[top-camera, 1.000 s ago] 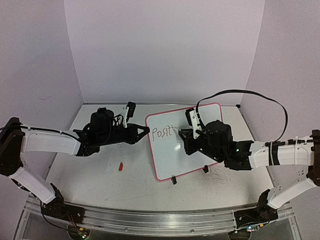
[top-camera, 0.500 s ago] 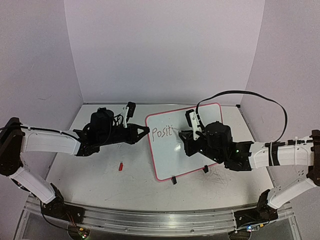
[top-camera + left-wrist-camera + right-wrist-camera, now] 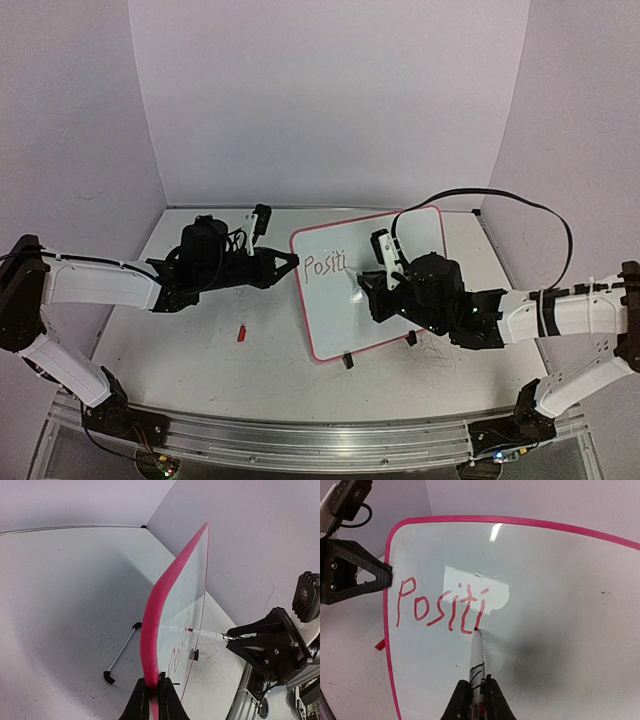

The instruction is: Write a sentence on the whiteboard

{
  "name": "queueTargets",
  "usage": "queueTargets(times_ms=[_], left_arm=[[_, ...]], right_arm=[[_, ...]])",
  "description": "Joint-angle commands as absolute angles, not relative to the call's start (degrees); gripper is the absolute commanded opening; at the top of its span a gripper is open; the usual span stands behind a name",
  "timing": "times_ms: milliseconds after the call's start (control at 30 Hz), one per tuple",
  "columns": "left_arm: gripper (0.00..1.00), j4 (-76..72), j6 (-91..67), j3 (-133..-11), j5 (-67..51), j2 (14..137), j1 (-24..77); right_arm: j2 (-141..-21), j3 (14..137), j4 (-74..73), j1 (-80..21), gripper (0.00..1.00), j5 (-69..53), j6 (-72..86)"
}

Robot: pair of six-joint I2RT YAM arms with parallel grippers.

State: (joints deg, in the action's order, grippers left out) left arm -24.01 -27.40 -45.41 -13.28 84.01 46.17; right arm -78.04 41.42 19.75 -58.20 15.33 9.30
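Observation:
The whiteboard (image 3: 385, 290) with its pink-red frame stands tilted on two black clip feet; it also shows in the right wrist view (image 3: 560, 605) and edge-on in the left wrist view (image 3: 152, 635). The sentence (image 3: 442, 605) reads "Positi" in red; it also shows in the top view (image 3: 324, 264). My left gripper (image 3: 292, 262) is shut on the board's left edge, seen close in its wrist view (image 3: 153, 696). My right gripper (image 3: 476, 692) is shut on a white marker (image 3: 477, 657), whose red tip touches the board at the bottom of the last "i". That gripper is in front of the board (image 3: 372, 290).
A small red marker cap (image 3: 241, 333) lies on the table left of the board. A thin metal prop rod with black ends (image 3: 121, 653) lies behind the board. Purple walls close the back and sides. A metal rail (image 3: 300, 440) runs along the near edge.
The lettering has grown from "Posit" to "Positi". My right gripper with the marker has shifted slightly right and down. The left arm has not moved.

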Motion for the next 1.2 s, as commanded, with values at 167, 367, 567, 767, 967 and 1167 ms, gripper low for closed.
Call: queueTargets(times_ms=[167, 367, 567, 767, 967, 1167], left_arm=[[0.00, -23.4, -24.9, -47.7, -12.0, 82.8, 45.9], [0.00, -23.4, -25.0, -47.5, -11.9, 82.8, 45.9], [0.00, -23.3, -25.0, -47.4, -11.9, 82.5, 45.9], [0.00, -23.3, -24.9, -47.2, -11.8, 82.2, 45.9], [0.00, -23.3, -24.7, -47.5, -12.0, 82.6, 45.9], [0.00, -23.3, -24.9, -47.3, -12.1, 82.6, 45.9]], right_arm=[[-76.5, 40.4, 18.3, -58.5, 0.00, 16.5, 10.4], [-72.7, 41.6, 20.8, -58.3, 0.00, 15.5, 7.6], [-75.3, 43.6, 21.0, -56.5, 0.00, 15.2, 5.0], [-76.1, 43.9, 21.7, -56.4, 0.00, 15.7, 4.7], [-76.4, 44.4, 22.3, -56.4, 0.00, 15.0, 4.6], [-76.9, 44.6, 23.2, -56.4, 0.00, 15.1, 4.5]])
